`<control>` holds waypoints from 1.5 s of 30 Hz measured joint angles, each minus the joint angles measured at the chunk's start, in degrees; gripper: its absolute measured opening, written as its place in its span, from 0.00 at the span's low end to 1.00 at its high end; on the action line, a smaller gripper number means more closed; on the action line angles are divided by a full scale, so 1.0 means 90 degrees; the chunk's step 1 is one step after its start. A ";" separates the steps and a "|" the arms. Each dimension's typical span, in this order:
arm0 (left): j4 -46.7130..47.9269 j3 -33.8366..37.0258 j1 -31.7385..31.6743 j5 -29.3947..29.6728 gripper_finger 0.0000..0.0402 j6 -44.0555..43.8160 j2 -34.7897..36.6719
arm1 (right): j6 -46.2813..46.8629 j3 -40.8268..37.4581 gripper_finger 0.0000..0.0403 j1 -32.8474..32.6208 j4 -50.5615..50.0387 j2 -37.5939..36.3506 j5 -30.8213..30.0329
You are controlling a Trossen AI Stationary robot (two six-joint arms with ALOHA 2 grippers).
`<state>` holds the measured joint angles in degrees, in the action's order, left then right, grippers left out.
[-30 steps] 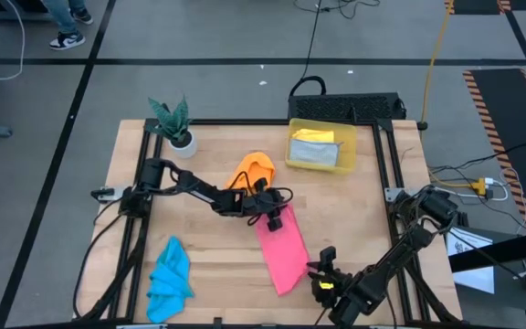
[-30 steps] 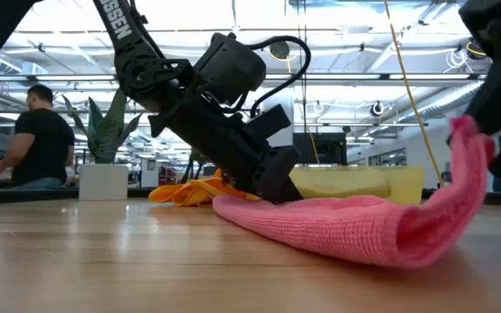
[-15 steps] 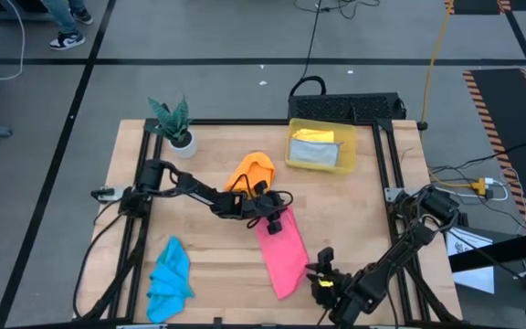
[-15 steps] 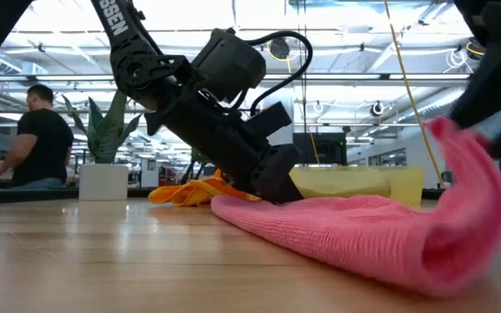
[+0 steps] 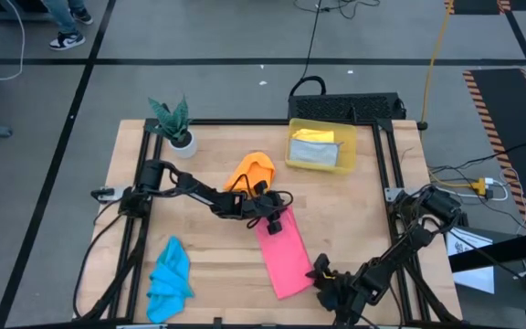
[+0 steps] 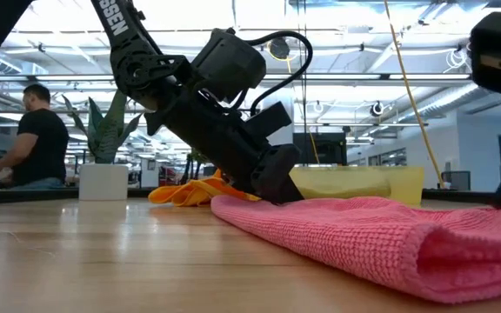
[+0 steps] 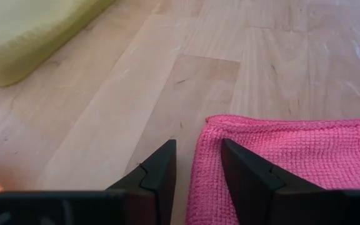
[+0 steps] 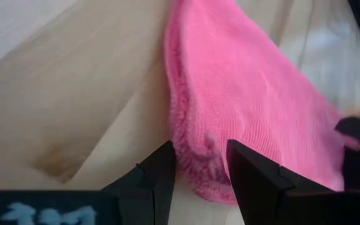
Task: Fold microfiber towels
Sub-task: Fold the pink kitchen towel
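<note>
In the high view the pink towel (image 5: pixel 282 254) lies as a long strip at the lower centre of the wooden surface (image 5: pixel 354 210). The left gripper (image 5: pixel 273 219) pins the strip's upper end, its fingers (image 7: pixel 158 172) part open astride the edge near a corner there. The right gripper (image 5: pixel 322 277), at the strip's lower right end, has its fingers (image 8: pixel 158 175) closed on a bunched edge. The orange towel (image 5: pixel 251 170) sits upper centre, the blue towel (image 5: pixel 169 272) lower left.

You have open tabletop (image 5: pixel 363 210) between the pink towel (image 5: pixel 281 251) and the right edge. The left arm (image 5: pixel 199 192) bars the middle; the bin (image 5: pixel 320 146) and plant (image 5: pixel 176 123) block the far corners.
</note>
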<state>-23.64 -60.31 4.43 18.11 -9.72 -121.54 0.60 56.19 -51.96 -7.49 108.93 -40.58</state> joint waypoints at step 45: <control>0.0119 0.0000 0.0002 -0.0002 0.33 -0.0058 -0.0002 | -0.1632 -0.0017 0.33 -0.0413 0.0518 0.0233 -0.1687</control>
<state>-22.57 -60.31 4.45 18.09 -10.24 -121.56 -14.09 56.03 -55.68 -2.82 111.02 -55.75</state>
